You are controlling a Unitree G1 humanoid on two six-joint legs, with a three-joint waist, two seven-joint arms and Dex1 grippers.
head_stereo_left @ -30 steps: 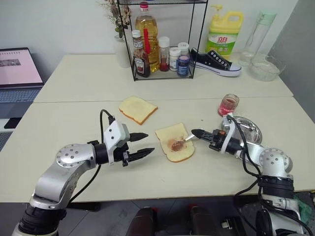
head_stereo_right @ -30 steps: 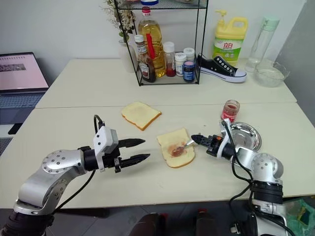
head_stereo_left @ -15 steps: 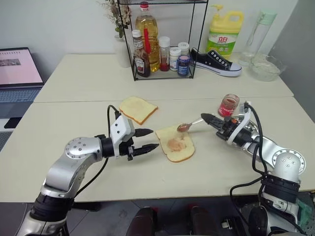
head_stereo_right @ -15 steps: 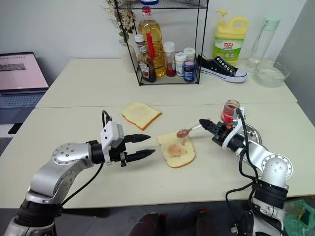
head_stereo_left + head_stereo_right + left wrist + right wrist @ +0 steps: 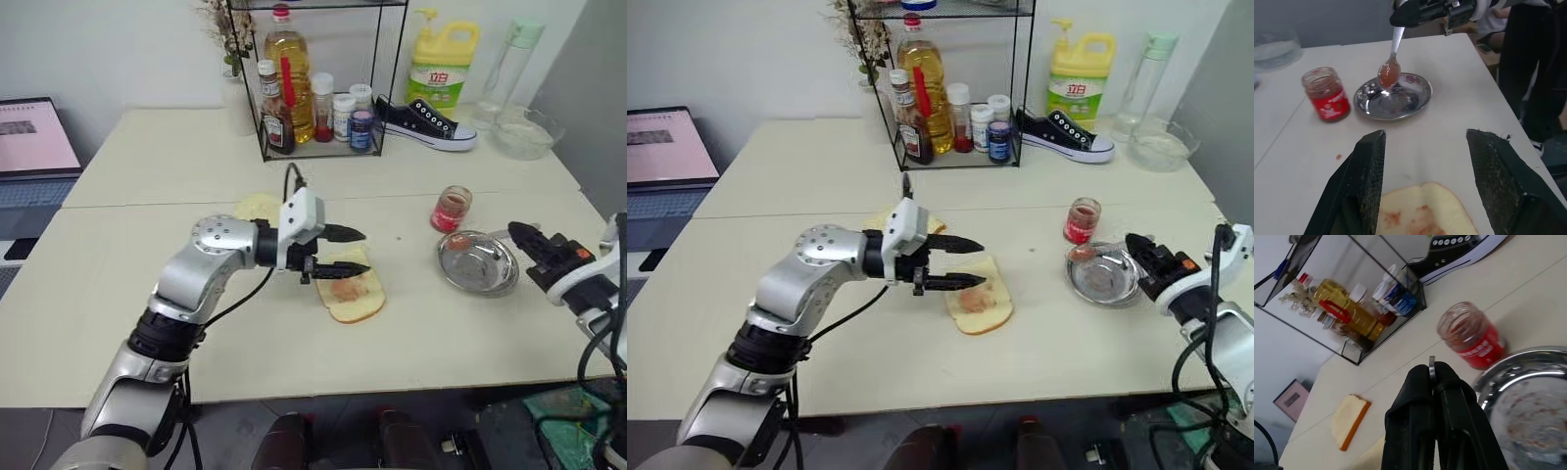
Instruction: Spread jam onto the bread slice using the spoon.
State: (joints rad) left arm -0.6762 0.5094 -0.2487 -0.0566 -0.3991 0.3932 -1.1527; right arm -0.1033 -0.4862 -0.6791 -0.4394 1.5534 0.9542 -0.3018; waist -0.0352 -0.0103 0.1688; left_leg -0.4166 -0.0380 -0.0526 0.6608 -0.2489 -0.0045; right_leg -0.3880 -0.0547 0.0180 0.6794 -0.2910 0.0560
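1. Spoon [image 5: 1392, 62]: gripped by its handle in the right gripper [image 5: 1143, 249], whose fingers are pinched fully together on it. In the left wrist view the handle runs up into the black fingers and the red-smeared bowl hangs lowest, over the steel dish [image 5: 1102, 275].
2. In the right wrist view the spoon's thin metal edge [image 5: 1432, 367] shows between the two closed fingertips.
3. Bread slice [image 5: 980, 303]: flat on the table [image 5: 823, 382] near its middle, long axis running from the robot toward the far side, slightly slanted. A red-brown jam smear sits on its centre.
4. Left gripper [image 5: 972, 262]: fingers parted to a moderate gap, holding nothing. It points toward the robot's right and hovers over the far end of the bread slice.
5. Jam jar [image 5: 1081, 219]: upright, lid off, just beyond the steel dish on the far side, apart from it.
6. Second bread slice [image 5: 1350, 420]: lies beyond the left arm, partly hidden by it in the head views.
7. Room: bare tabletop between the bread slice and the dish. The dish sits near the table's right edge; the wire rack [image 5: 955, 88] of bottles stands well behind.
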